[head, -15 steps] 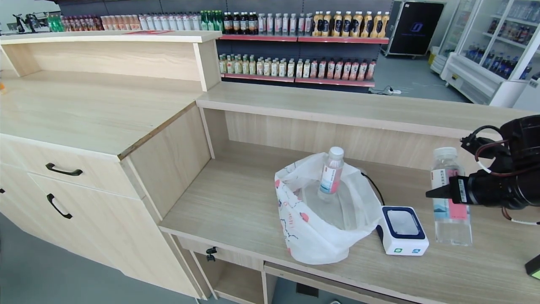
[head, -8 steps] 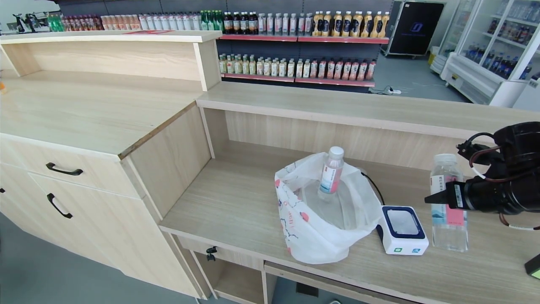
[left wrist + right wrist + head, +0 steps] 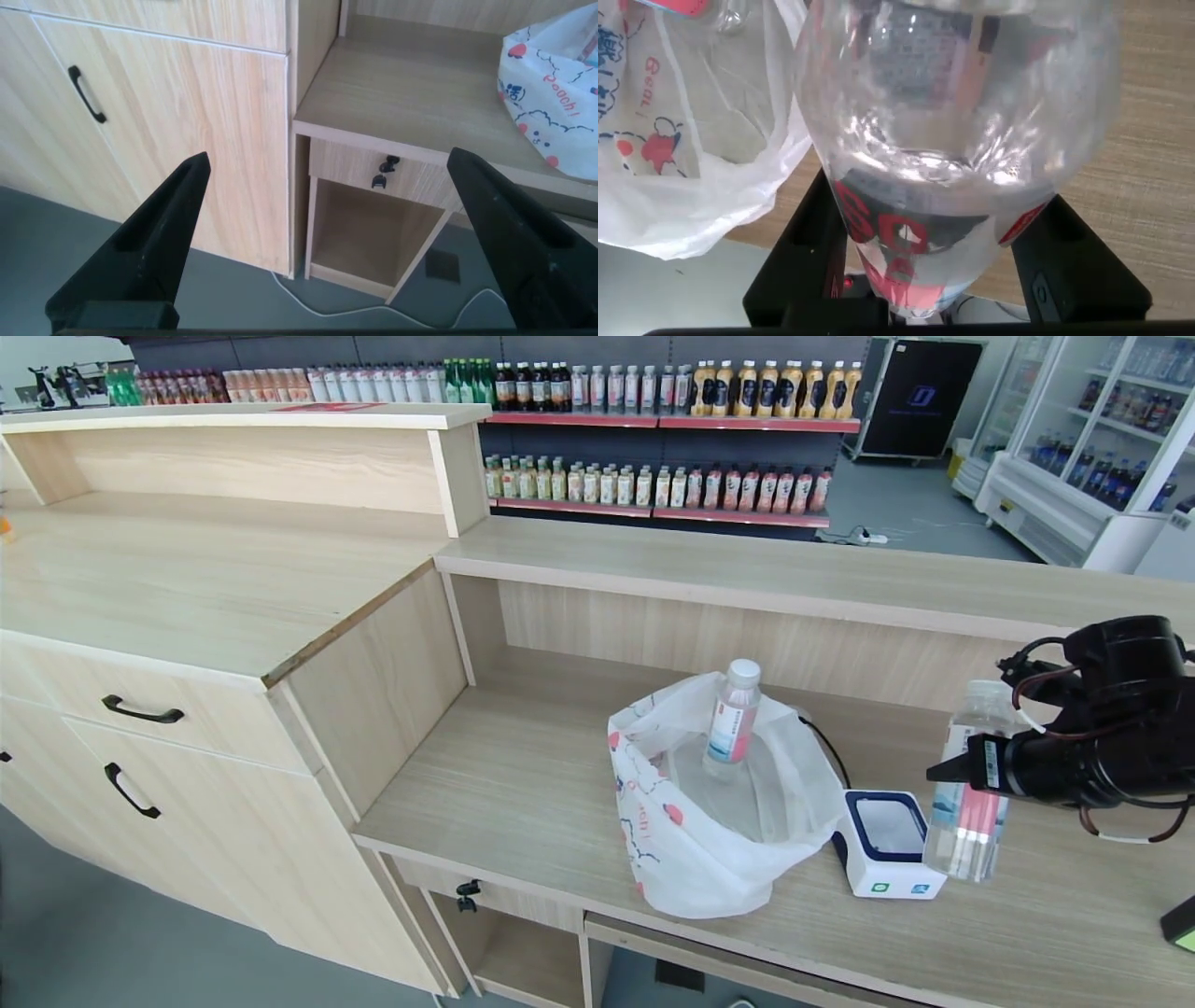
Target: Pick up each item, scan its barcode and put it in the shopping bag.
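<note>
My right gripper (image 3: 971, 771) is shut on a clear water bottle (image 3: 962, 821) with a pink and blue label. It holds the bottle tilted, its base just over the right edge of the white barcode scanner (image 3: 882, 840). In the right wrist view the bottle (image 3: 943, 140) stands between the black fingers (image 3: 808, 257). Left of the scanner sits the white printed shopping bag (image 3: 691, 859), mouth open, with another bottle (image 3: 733, 719) upright inside. My left gripper (image 3: 327, 163) hangs open below and to the left of the counter, facing the cabinet, with the bag (image 3: 551, 84) off to one side.
The wooden counter (image 3: 523, 784) has a raised back ledge and a taller cabinet block on the left. A black cable runs behind the bag to the scanner. A dark device with a green patch (image 3: 1181, 924) lies at the right edge. Drink shelves stand behind.
My right gripper has moved left and down with the bottle, tipping it from upright to tilted, so its base now hangs at the scanner's right edge. Bag and scanner have stayed put.
</note>
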You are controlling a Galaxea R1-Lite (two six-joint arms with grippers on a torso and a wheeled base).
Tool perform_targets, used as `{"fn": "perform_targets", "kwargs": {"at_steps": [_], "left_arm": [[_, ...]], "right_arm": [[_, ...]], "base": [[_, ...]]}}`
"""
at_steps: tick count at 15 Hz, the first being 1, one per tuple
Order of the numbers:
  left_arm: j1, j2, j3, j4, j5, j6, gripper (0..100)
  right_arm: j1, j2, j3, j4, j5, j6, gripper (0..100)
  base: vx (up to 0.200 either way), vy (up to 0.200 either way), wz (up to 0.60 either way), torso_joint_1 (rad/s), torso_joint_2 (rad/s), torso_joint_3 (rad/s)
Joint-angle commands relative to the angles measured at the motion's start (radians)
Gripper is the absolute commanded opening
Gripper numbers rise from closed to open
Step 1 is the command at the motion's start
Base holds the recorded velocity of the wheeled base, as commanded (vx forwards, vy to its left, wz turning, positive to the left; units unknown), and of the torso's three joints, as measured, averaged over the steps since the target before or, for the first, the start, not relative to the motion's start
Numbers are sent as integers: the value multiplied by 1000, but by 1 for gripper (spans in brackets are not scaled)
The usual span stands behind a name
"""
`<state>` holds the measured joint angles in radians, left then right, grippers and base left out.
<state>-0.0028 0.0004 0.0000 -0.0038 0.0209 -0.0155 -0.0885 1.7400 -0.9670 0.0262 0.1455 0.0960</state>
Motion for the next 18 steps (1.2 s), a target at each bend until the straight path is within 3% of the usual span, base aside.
{"fn": "perform_targets", "kwargs": {"at_steps": [1, 18], "left_arm": [[0, 0, 0, -1, 1, 0, 100], [0, 0, 0, -1, 1, 0, 100]], "right_arm": [[10, 12, 1, 0, -1, -1, 0], [81, 56, -4, -52, -1, 41, 0]], "base": [[0, 0, 0, 0, 0, 0], [0, 0, 0, 0, 0, 0]]}}
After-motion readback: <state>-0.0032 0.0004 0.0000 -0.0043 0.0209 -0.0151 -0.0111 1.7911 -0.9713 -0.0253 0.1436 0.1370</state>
